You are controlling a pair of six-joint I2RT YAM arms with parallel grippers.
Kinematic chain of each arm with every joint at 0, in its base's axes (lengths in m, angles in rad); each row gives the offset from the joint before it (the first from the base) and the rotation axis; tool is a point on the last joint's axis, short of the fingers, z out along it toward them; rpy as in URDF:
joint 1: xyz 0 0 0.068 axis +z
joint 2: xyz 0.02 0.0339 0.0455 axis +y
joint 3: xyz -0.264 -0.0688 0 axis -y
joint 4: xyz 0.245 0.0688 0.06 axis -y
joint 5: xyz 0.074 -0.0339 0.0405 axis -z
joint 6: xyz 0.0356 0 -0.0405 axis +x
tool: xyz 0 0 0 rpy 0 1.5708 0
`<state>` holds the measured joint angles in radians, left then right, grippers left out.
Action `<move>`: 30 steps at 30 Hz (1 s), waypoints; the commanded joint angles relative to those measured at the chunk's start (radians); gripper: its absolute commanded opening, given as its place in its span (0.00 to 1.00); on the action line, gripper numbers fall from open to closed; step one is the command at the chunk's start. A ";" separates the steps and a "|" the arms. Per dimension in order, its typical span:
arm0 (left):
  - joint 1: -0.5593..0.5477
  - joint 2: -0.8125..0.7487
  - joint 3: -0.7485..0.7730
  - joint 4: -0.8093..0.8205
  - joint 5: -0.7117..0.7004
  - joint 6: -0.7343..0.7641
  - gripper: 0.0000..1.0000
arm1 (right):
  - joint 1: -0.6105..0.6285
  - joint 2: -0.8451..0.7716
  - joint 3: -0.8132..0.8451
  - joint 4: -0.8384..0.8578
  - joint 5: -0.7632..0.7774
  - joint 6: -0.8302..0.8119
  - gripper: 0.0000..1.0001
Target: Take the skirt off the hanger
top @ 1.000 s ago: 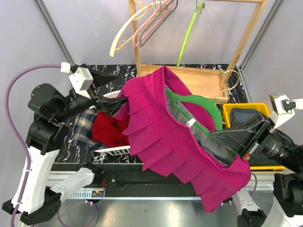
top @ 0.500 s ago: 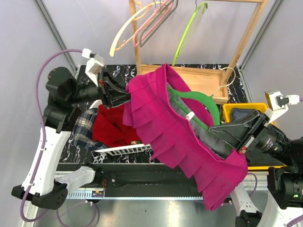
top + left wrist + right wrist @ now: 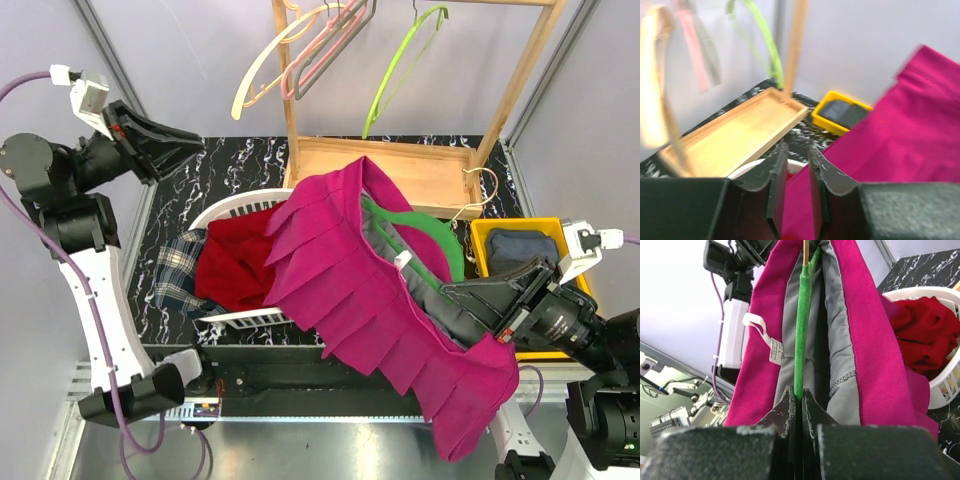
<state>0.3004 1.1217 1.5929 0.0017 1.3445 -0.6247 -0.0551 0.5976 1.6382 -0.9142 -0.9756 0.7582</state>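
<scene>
1. The right claw (image 3: 450, 292) was clenched on the green hanger (image 3: 440, 235). The right wrist view showed its fingers pinched tight on the hanger's flocked arm, with the skirt's grey lining and a white label on either side.
2. The magenta pleated skirt (image 3: 370, 300) was not yet off the hanger. It hung draped over it in the air, above the near edge of the table (image 3: 175, 215) and partly over the white laundry basket (image 3: 240, 318), which held a red garment (image 3: 235, 265).
3. In the top view the waistband and hanger shared one long axis, from about 11 o'clock near the wooden rack (image 3: 400, 165) down to 5 o'clock beside the right arm. The pleats fell away towards 7 o'clock.
4. The left claw (image 3: 190, 148) was raised at the far left, well apart from the cloth. Its fingers were parted by a narrow gap with nothing between them.
5. From that claw the skirt lay towards 4 o'clock, and the upper corner of its pleated hem was the nearest part.
6. The right arm was nearer but was taken up with holding the hanger, so the pull would probably fall to the left arm.
7. The left claw would likely need to come down on the upper waist corner and draw it off along the hanger's axis. A pull across the axis could snag the band on the hanger's shoulder.
</scene>
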 commanded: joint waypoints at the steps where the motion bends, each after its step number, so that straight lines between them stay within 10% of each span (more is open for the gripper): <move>1: 0.072 0.010 -0.098 0.272 0.146 -0.196 0.34 | -0.005 0.013 0.035 0.124 0.034 0.021 0.00; 2: 0.043 -0.012 -0.146 0.358 0.130 -0.304 0.39 | -0.005 0.011 0.020 0.167 0.019 0.083 0.00; 5: -0.107 -0.156 -0.289 0.479 0.081 -0.309 0.98 | -0.011 -0.007 -0.087 0.395 -0.009 0.202 0.00; 8: -0.230 -0.201 -0.202 0.100 -0.045 -0.083 0.99 | -0.026 -0.005 -0.119 0.461 -0.070 0.246 0.00; 16: -0.423 -0.079 0.033 0.213 -0.183 -0.225 0.99 | -0.046 -0.051 -0.225 0.578 -0.126 0.351 0.00; 30: -0.763 0.265 0.283 -0.020 -0.315 0.074 0.99 | -0.074 -0.110 -0.311 0.683 -0.156 0.448 0.00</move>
<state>-0.3748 1.3388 1.7485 0.0795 1.0687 -0.6258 -0.1188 0.5049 1.3266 -0.3603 -1.1465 1.1481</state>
